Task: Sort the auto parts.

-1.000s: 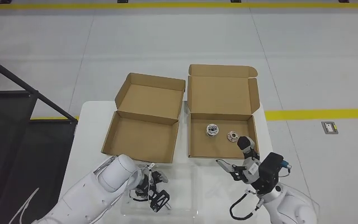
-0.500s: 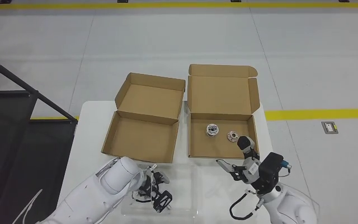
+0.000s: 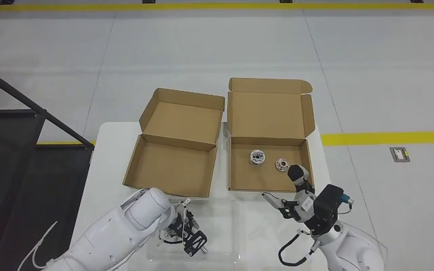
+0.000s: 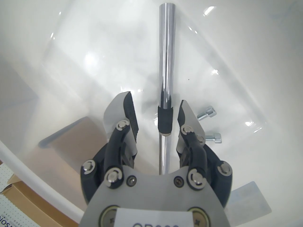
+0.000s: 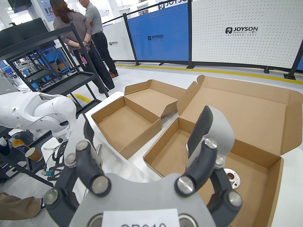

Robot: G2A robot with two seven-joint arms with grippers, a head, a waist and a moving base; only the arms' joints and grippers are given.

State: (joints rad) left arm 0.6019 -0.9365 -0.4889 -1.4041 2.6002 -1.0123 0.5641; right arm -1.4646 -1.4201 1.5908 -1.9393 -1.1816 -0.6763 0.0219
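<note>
You are looking down at a white table (image 3: 108, 146) standing on a pale grey floor (image 3: 203, 54) marked with yellow lines (image 3: 376, 139). A black rack (image 5: 47, 55) and perforated panels (image 5: 236, 36) (blue ones and white ones) are closing off the room behind.

Two open cardboard boxes are sitting side by side at the table's far side. The left box (image 3: 169, 166) is showing a bare bottom, while the right box (image 3: 244, 177) is holding two round metal parts (image 3: 257, 156). A clear tray (image 3: 224, 227) is lying at the near edge.

The left claw (image 4: 153, 113) is hanging inside that tray with its jaws parted. They are straddling a shiny rod (image 4: 167, 55) without gripping it, and a gap is showing on each side. Two small bolts (image 4: 207, 113) are lying just beside the rod.

The right claw (image 3: 285, 188) is hovering by the right box's near wall, spread wide and holding nothing.
</note>
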